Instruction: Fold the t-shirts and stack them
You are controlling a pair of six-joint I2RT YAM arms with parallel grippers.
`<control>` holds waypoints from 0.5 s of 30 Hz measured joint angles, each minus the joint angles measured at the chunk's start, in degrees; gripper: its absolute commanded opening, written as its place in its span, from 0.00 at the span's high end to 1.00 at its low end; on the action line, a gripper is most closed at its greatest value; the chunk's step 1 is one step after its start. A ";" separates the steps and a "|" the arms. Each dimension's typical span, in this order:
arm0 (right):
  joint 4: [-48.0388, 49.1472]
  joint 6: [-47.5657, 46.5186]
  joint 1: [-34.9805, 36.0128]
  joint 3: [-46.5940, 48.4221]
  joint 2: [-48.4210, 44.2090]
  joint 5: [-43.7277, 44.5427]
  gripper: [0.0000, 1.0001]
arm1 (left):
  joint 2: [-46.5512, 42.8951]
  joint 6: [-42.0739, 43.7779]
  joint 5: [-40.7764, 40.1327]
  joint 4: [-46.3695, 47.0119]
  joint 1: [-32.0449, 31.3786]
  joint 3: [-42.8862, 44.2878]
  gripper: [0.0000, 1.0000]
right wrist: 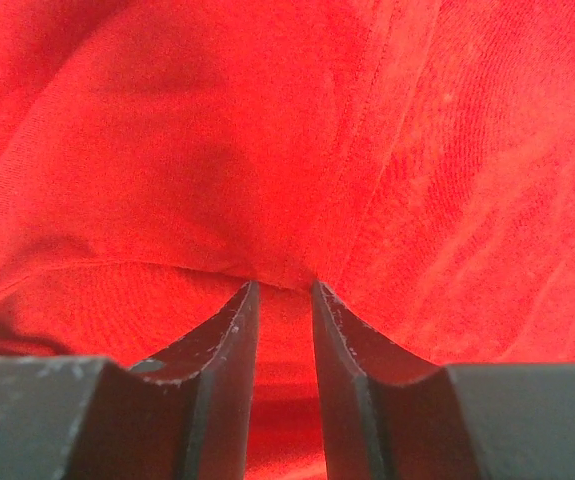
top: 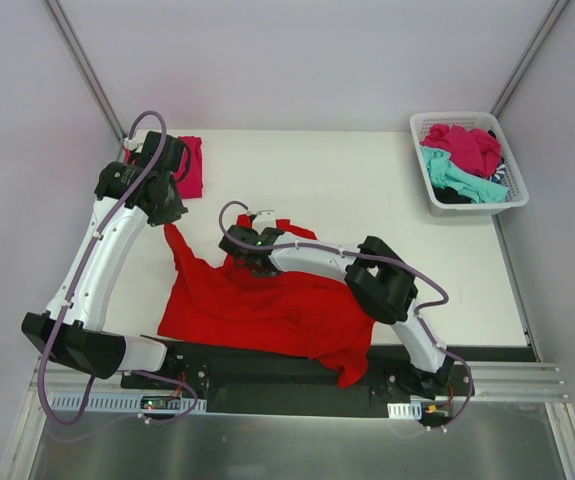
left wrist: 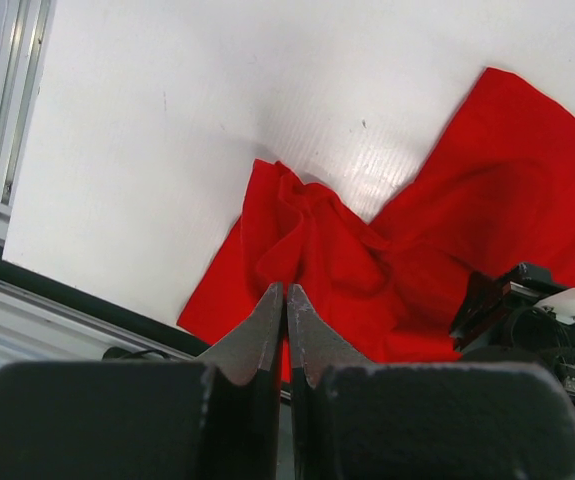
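The big red t-shirt is lying rumpled across the near middle of the table. One flap is trailing over the near edge between the arm bases, and one corner is being drawn up toward the far left.

That corner is sitting in the left gripper, which is clamped tight on a small peak of cloth. The right gripper is pressing down in the middle of the shirt with its jaws a little apart and a fold lying across the tips. I cannot tell whether it is pinching that fold or only resting on it.

A magenta shirt is lying folded at the far left, just behind the left gripper. More shirts are waiting in the white basket at the far right.

To my eye the worry is the left pinch. It is taking so little fabric that a firm pull could slide the corner out. The right forearm is lying across the cloth, so any sweep could drag the bunched layers along instead of flattening them. The overhanging flap could also catch on the rail below or pull more of the shirt off the edge.
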 measured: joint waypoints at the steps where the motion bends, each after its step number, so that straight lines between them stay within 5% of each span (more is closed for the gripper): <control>1: -0.02 -0.02 -0.09 0.00 0.00 0.00 0.69 | 0.00 0.00 0.02 0.04 0.00 0.00 1.00; 15: 2.08 -1.46 -2.23 -3.91 -1.46 -0.50 0.66 | 0.00 0.04 0.09 0.44 0.00 0.00 1.00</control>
